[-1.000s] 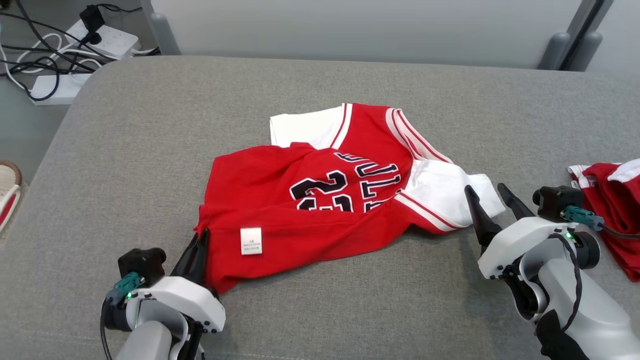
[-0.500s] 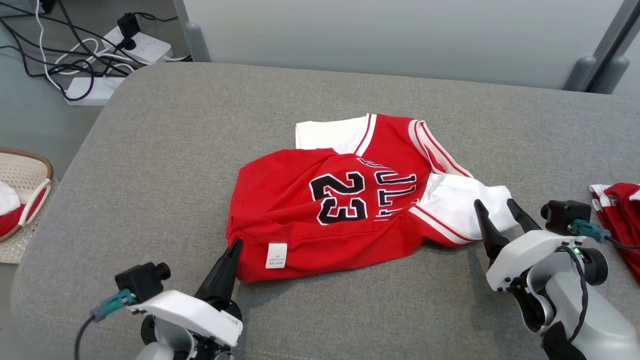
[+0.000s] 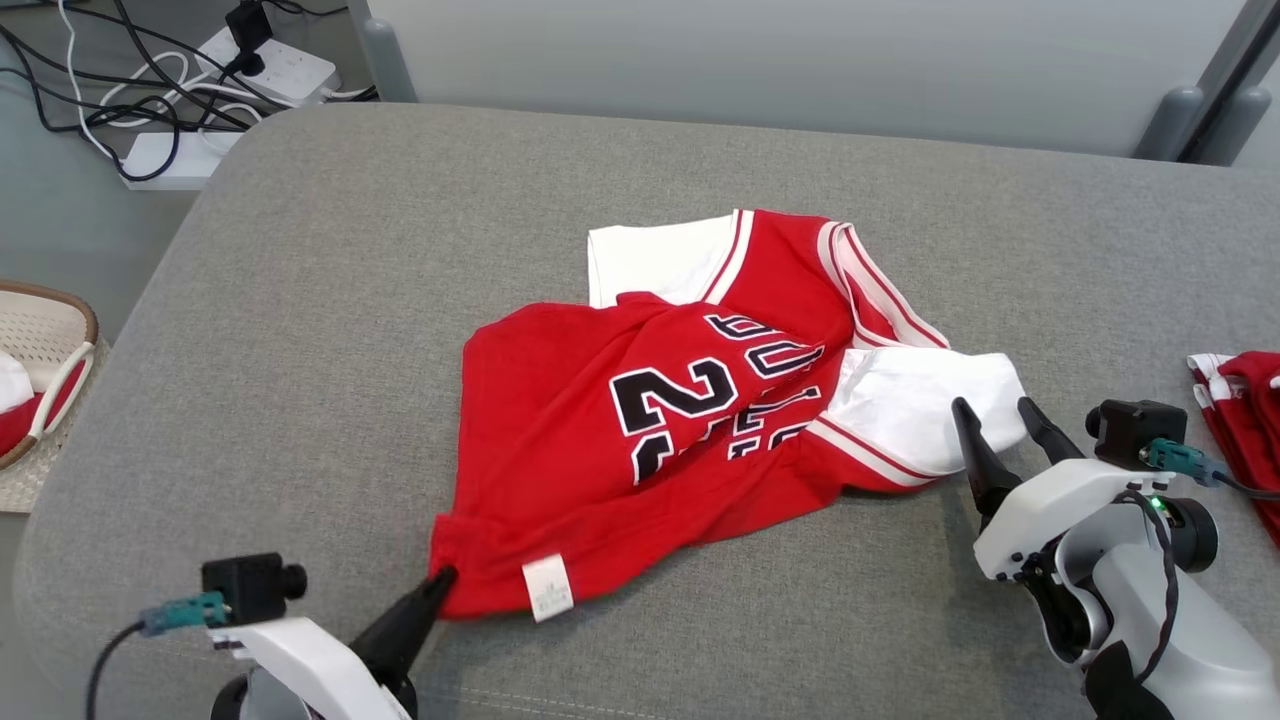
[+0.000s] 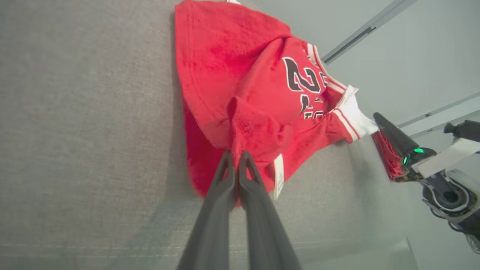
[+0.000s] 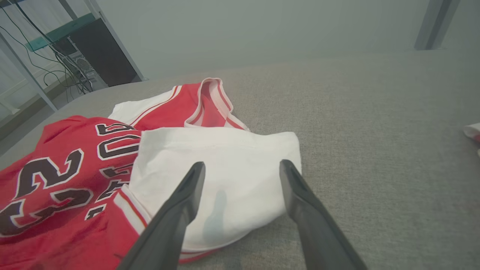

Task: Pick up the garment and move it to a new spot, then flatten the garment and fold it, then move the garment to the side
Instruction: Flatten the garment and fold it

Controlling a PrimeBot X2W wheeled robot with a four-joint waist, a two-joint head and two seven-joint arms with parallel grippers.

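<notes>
Snugly in left gripper (image 4: pixel 236 154): garment hem (image 3: pixel 492 588)

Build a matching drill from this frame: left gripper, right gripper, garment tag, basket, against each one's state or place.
Things:
1 left gripper
2 right gripper
3 white tag
4 basket

States or places:
a open, fingers at the white sleeve
b off the grey cushion, far left
c shut on the red jersey corner
d on the hem, near the pinched corner

Pairs: 1-c, 2-a, 3-d, 4-b

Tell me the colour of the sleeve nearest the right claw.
Sleeve is plain white; right wrist view shows it best.
</notes>
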